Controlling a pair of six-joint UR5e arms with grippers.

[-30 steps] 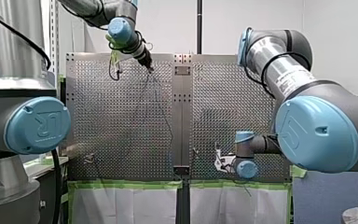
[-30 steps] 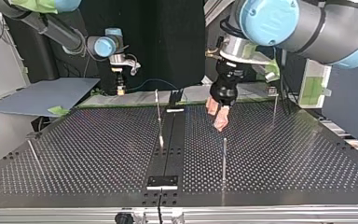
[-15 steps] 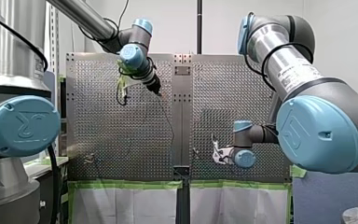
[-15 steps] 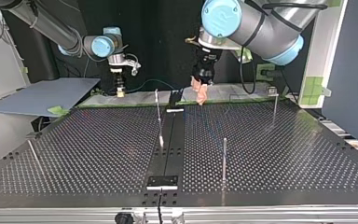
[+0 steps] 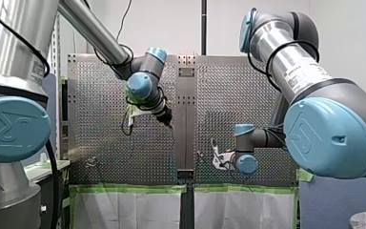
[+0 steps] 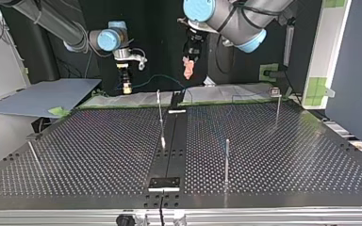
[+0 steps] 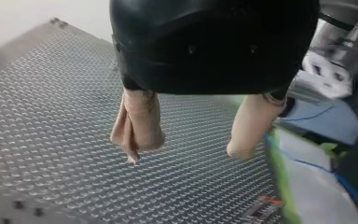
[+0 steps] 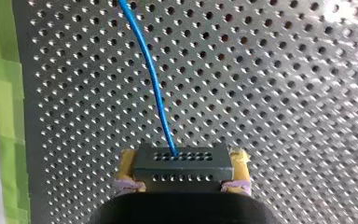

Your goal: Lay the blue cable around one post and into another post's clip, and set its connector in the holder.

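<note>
In the right wrist view my right gripper (image 8: 182, 184) is shut on a black connector (image 8: 182, 161), yellow pads on either side of it. The blue cable (image 8: 151, 79) runs out of the connector ahead over the perforated plate. In the top view my right gripper (image 6: 126, 86) hangs beyond the table's far edge at the left, and the cable (image 6: 153, 81) trails from it toward the middle. My left gripper (image 7: 186, 150) is open, its beige pads (image 7: 137, 123) apart with nothing between them. It hovers above the far middle of the table (image 6: 187, 70).
Several thin metal posts stand on the table: one near the middle (image 6: 159, 110), one nearer the front (image 6: 226, 157), one at the far right (image 6: 277, 106). A black block (image 6: 165, 183) sits on the centre strip. A grey sheet (image 6: 42, 96) lies at the far left.
My left gripper has risen and drawn back from over the table toward its far edge in the top view, staying open. My right gripper has shifted slightly, still shut on the connector.
</note>
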